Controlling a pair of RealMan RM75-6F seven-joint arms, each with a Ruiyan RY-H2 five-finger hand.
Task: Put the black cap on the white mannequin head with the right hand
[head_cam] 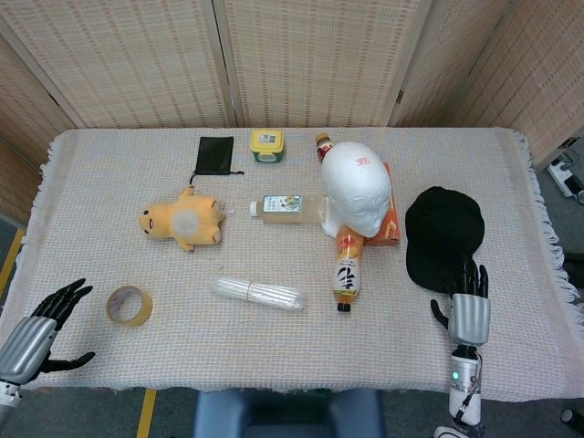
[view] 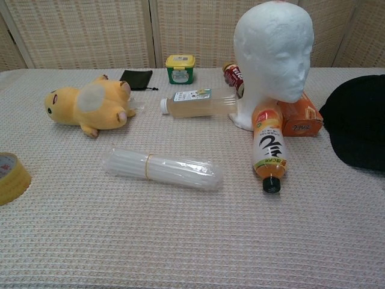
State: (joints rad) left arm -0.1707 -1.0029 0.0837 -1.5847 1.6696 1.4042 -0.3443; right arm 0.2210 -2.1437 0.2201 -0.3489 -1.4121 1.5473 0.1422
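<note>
Table [head_cam: 511,173]: one, cloth-covered; its near edge is cut off in the chest view.
Black cap [head_cam: 443,235]: one, flat on the cloth at 3 o'clock of the mannequin; the chest view crops its right side.
White mannequin head [head_cam: 357,185]: one, upright and bare, hiding most of the orange box [head_cam: 391,222] behind it.
Bottles: three; clear bottle [head_cam: 286,206], orange bottle [head_cam: 347,266], and a red one [head_cam: 322,144] mostly hidden behind the head.
Right hand [head_cam: 468,306]: empty, fingers spread, fingertips at the cap's 6 o'clock edge; whether they touch is unclear.
Left hand [head_cam: 36,331]: empty, fingers apart, partly cut off at 8 o'clock.
</note>
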